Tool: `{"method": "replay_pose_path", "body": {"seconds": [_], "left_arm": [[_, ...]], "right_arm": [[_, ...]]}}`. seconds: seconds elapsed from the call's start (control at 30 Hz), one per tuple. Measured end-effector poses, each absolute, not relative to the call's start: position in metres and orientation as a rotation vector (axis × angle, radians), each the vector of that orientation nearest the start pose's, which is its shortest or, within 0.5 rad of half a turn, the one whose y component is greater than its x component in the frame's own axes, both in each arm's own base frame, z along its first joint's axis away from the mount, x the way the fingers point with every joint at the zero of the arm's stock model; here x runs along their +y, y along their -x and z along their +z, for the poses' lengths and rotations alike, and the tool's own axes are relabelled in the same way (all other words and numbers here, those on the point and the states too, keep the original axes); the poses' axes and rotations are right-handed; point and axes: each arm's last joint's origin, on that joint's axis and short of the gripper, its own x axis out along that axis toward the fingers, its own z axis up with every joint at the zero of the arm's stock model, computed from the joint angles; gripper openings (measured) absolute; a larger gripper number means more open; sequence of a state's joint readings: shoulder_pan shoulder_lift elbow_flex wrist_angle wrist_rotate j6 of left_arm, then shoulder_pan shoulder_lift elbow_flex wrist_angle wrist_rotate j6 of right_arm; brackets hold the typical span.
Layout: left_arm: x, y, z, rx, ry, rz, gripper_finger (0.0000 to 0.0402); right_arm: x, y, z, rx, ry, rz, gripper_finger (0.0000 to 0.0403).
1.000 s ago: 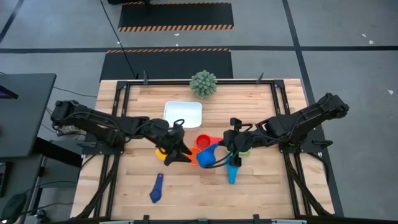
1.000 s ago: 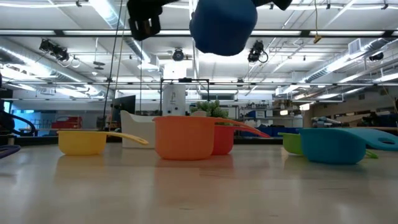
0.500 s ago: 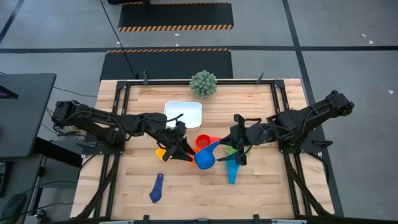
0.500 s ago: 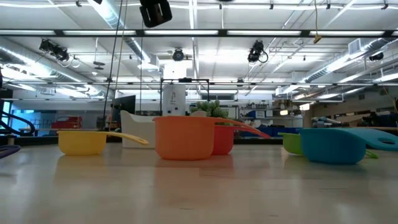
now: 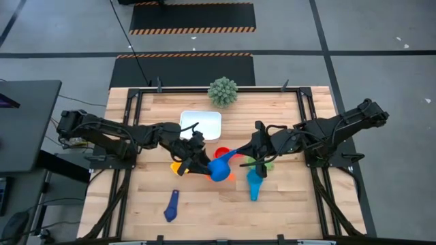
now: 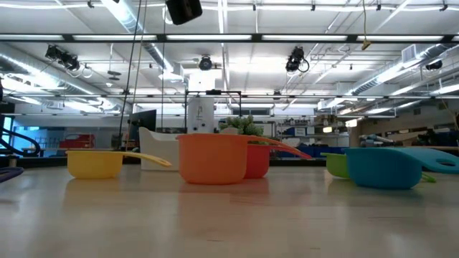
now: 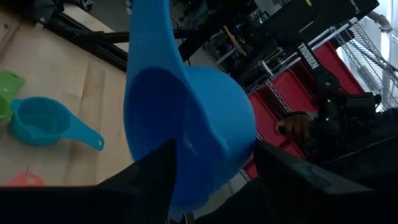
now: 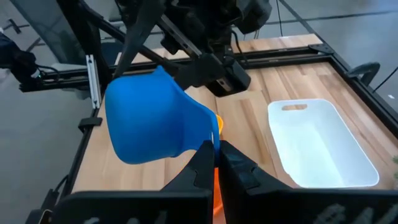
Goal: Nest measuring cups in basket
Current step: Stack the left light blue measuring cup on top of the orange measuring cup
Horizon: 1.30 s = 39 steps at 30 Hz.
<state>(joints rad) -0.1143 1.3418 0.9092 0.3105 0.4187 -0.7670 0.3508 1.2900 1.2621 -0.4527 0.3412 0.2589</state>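
Carried leftward since a moment ago, the blue measuring cup (image 5: 219,169) hangs mid-table at 5 o'clock from the empty basket (image 5: 201,124) — right gripper (image 5: 240,153) clamped on its handle, left gripper (image 5: 204,167) half-open around its bowl — a handover we judge needs closing next.

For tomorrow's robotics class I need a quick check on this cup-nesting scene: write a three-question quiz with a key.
1. True or false: the right hand holds the blue plastic measuring cup by its handle, above the table.
2. What lies inside the shallow white plastic basket? A) the red cup B) nothing C) the yellow cup
3. Fill in: the left hand's fingers sit either side of the blue cup's ____.

Key: 1 true; 2 B; 3 bowl.
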Motion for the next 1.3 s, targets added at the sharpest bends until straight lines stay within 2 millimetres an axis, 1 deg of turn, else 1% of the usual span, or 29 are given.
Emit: {"method": "replay_pose_path", "body": {"seconds": [0.13,0.27,0.47,0.63,0.73,0.97,1.13,1.3], "left_arm": [[-0.047,-0.298,0.301,0.324,0.765,-0.472,0.0174],[-0.047,-0.297,0.302,0.326,0.761,-0.505,0.0126],[-0.049,-0.297,0.312,0.253,0.735,-0.612,0.0057],[-0.05,-0.296,0.317,0.215,0.715,-0.654,0.0014],[-0.05,-0.296,0.315,0.232,0.717,-0.654,0.0008],[-0.049,-0.296,0.314,0.232,0.713,-0.65,0.0008],[-0.049,-0.297,0.314,0.215,0.691,-0.629,0.0008],[-0.048,-0.297,0.309,0.251,0.676,-0.581,0.0008]], "right_arm": [[0.086,-0.264,0.366,0.448,-0.091,-0.049,0.0011],[0.087,-0.265,0.367,0.439,-0.066,-0.039,0.0011],[0.089,-0.267,0.373,0.374,-0.024,-0.012,0.0014],[0.089,-0.269,0.376,0.339,-0.023,-0.021,0.0027],[0.088,-0.269,0.377,0.334,-0.004,-0.023,0.0052],[0.086,-0.268,0.376,0.348,-0.01,-0.054,0.0136],[0.081,-0.255,0.376,0.408,-0.076,-0.094,0.0179],[0.074,-0.235,0.37,0.537,-0.17,-0.15,0.0196]]}}
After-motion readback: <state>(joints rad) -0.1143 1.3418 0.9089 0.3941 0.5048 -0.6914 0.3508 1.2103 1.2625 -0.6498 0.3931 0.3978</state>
